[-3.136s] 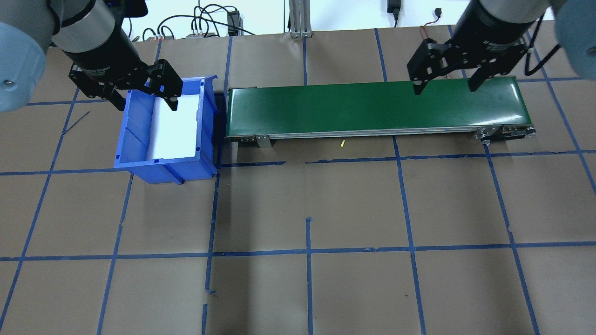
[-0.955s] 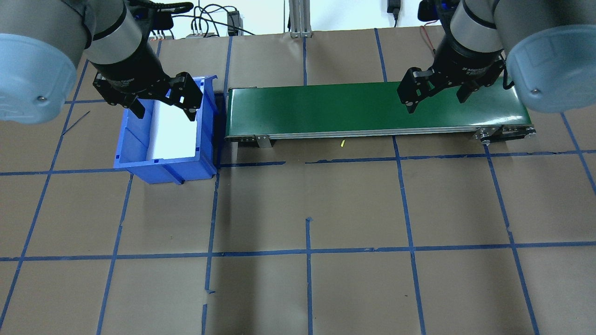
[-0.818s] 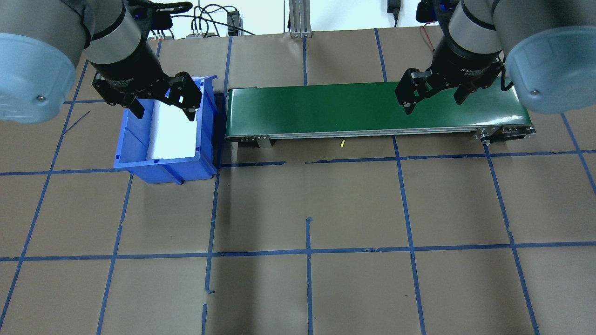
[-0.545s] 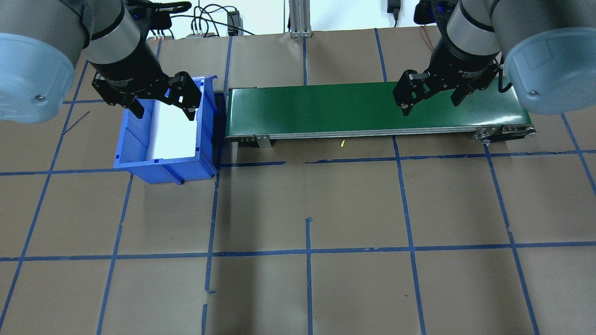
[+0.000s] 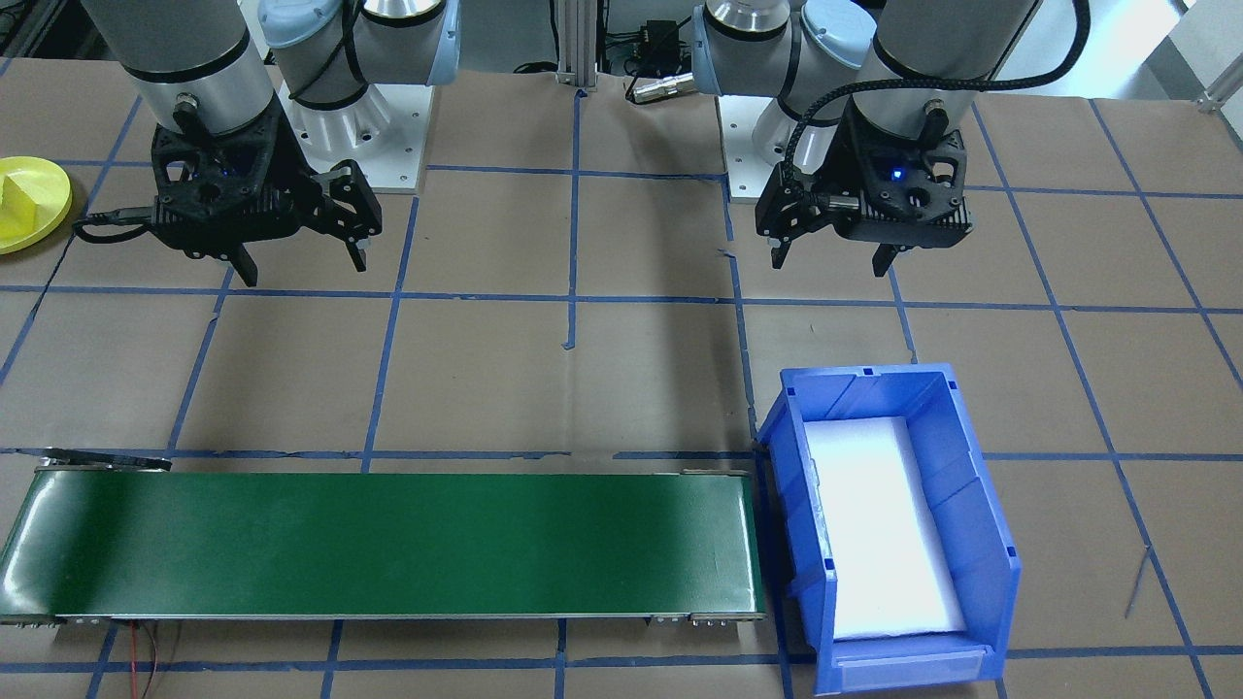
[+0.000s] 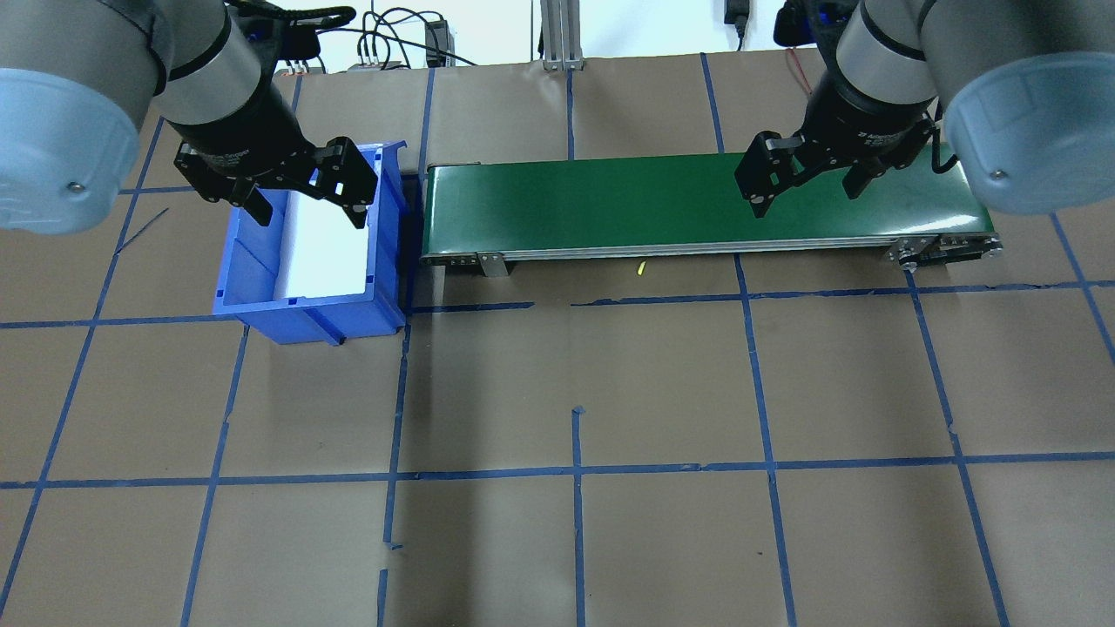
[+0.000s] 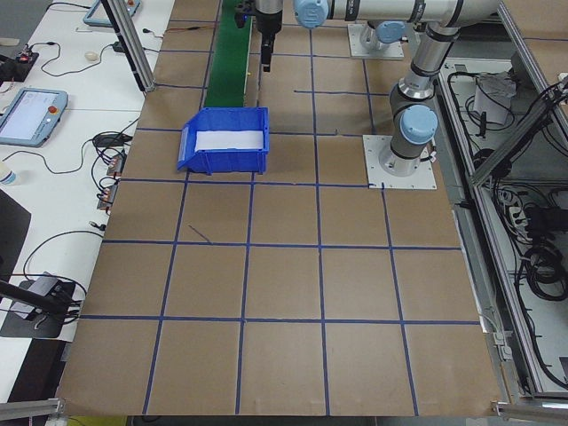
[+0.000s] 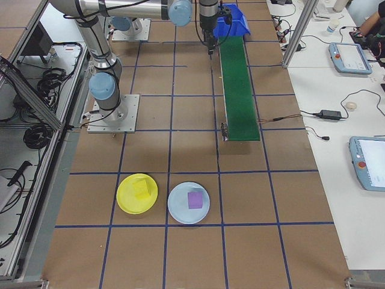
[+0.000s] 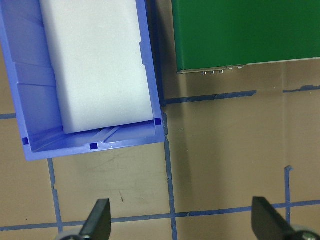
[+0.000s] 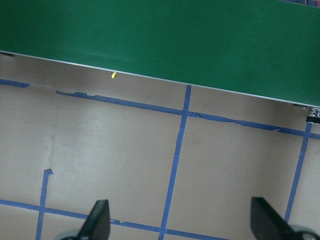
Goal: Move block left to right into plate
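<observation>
The yellow plate [image 8: 127,203] lies on the table beyond the belt's right end, and a yellow block [image 8: 142,188] sits in it. The front view catches the plate [image 5: 47,225] and the block [image 5: 21,199] at its left edge. My left gripper [image 6: 309,218] hangs open and empty above the blue bin [image 6: 253,292]; its wrist view shows the fingers [image 9: 102,220] spread wide. My right gripper [image 6: 807,202] hangs open and empty over the right part of the green conveyor belt [image 6: 592,205].
The bin holds only a white foam liner [image 5: 874,524]. A pale blue plate [image 8: 180,212] with a purple block [image 8: 195,199] lies beside the yellow one. A small yellow scrap [image 6: 640,269] lies in front of the belt. Cables run along the table's far edge.
Since three seconds ago both open grippers have come down and nearer in the overhead view. Over the last second the right one crept slightly left; the left one barely moved.
</observation>
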Controlling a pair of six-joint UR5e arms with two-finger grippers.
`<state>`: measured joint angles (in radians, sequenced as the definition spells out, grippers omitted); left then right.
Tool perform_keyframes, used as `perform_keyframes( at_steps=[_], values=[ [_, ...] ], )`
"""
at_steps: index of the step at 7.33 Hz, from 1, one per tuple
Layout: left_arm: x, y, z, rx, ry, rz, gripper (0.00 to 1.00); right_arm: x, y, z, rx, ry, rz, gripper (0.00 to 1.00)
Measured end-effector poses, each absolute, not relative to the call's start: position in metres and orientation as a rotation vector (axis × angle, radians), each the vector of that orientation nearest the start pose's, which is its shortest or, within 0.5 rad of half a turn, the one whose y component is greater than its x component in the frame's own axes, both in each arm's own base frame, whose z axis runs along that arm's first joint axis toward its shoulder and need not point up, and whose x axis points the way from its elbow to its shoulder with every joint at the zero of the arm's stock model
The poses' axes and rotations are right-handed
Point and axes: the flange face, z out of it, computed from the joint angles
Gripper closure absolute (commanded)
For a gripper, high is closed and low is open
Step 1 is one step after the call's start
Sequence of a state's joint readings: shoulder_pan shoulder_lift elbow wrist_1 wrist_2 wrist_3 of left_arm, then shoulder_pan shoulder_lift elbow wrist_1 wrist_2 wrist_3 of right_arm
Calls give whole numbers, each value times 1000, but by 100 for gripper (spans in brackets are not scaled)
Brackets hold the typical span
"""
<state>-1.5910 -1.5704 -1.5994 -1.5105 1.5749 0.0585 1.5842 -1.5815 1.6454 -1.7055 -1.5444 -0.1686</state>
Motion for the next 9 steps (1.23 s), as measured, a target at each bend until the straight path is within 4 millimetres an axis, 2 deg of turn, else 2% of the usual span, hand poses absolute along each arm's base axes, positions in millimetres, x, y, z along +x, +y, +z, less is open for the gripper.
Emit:
perform_keyframes(
  at_steps=[9],
  values=[
    [-143,-495,480,120,3133,-75,0,139,-492,467,-270,3098,-90,0]
  ],
)
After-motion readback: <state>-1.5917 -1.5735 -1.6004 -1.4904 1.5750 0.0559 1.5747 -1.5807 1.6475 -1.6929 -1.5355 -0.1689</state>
